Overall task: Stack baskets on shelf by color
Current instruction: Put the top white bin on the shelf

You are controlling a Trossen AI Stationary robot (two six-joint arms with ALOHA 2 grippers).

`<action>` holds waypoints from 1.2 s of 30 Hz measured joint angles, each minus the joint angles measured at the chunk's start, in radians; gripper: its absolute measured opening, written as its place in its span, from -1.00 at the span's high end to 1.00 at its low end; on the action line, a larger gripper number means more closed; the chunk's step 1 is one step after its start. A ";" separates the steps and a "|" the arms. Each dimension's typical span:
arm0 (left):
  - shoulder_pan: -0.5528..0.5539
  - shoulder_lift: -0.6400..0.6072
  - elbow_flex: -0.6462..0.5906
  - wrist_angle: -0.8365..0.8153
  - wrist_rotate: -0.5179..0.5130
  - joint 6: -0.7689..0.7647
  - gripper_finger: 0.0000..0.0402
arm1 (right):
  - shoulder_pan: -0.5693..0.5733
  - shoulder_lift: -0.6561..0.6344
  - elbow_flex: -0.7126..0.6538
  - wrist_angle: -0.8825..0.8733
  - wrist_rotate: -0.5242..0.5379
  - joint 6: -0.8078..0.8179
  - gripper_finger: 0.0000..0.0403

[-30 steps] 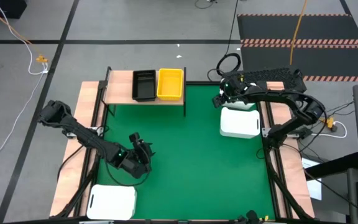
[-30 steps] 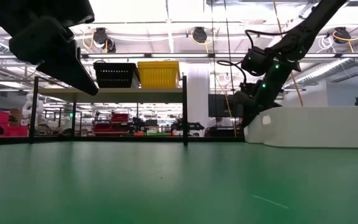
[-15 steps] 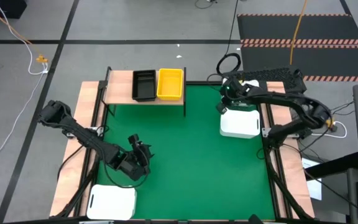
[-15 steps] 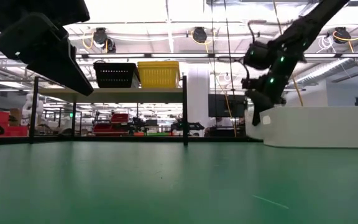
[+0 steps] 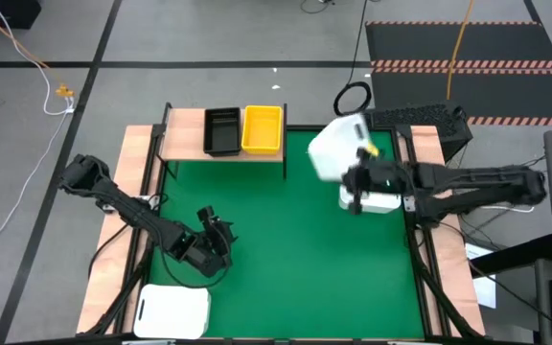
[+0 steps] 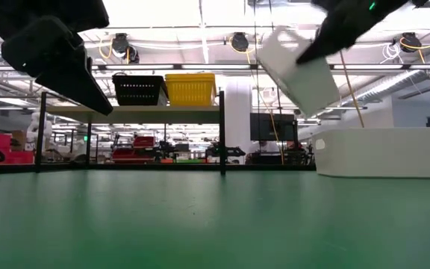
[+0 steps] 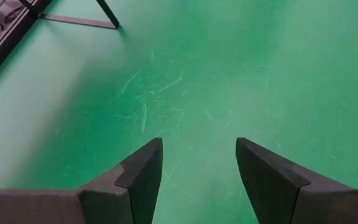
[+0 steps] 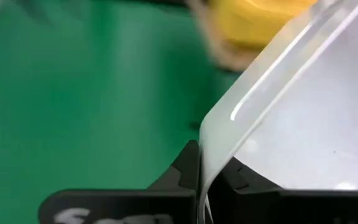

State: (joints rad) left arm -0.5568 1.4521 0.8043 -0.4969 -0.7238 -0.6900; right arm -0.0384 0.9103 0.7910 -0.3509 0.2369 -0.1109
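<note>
One white basket [image 5: 338,149] is airborne in the right tool [image 5: 356,188], tilted, right of centre in the upper half of the high view. The right wrist view shows this tool clenched on the basket's thin wall [image 8: 241,118], one finger on each side. The shelf [image 5: 185,144] stands at the upper left of the green mat [image 5: 295,249], and lies to the left of the carried basket in the high view. On the shelf a black basket [image 5: 221,131] and a yellow basket [image 5: 263,129] sit side by side, touching or nearly so, and occupy the middle and right portions. The only bare wood is the strip at the shelf's left end, beyond the black basket, so the carried basket appears to have the two seated baskets between it and the vacant place. The right arm holds the load, though the left arm stands nearer that end. A second white basket [image 5: 372,201] rests on the mat below the right tool, at the mat's right edge. A third white basket [image 5: 172,313] lies at the lower left of the high view. The left tool [image 5: 220,241] hovers low over the mat just above that third basket in the picture, fingers [image 7: 143,177] spread apart and grasping nothing.
</note>
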 joint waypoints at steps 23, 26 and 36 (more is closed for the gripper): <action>-0.075 -0.204 0.024 -0.150 -0.037 -0.078 -0.03 | 0.426 1.002 0.481 0.300 -0.442 -0.098 1.00; -0.075 -0.204 0.024 -0.151 -0.038 -0.078 -0.03 | 0.414 1.045 0.576 0.185 -0.473 -0.112 0.98; -0.129 -0.203 0.024 -0.158 -0.040 -0.103 -0.03 | 0.411 1.019 0.594 0.078 -0.492 -0.010 0.66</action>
State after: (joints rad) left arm -0.6860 1.2488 0.8284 -0.6547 -0.7642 -0.7934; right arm 0.3729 1.9295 1.3849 -0.2733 -0.2547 -0.1212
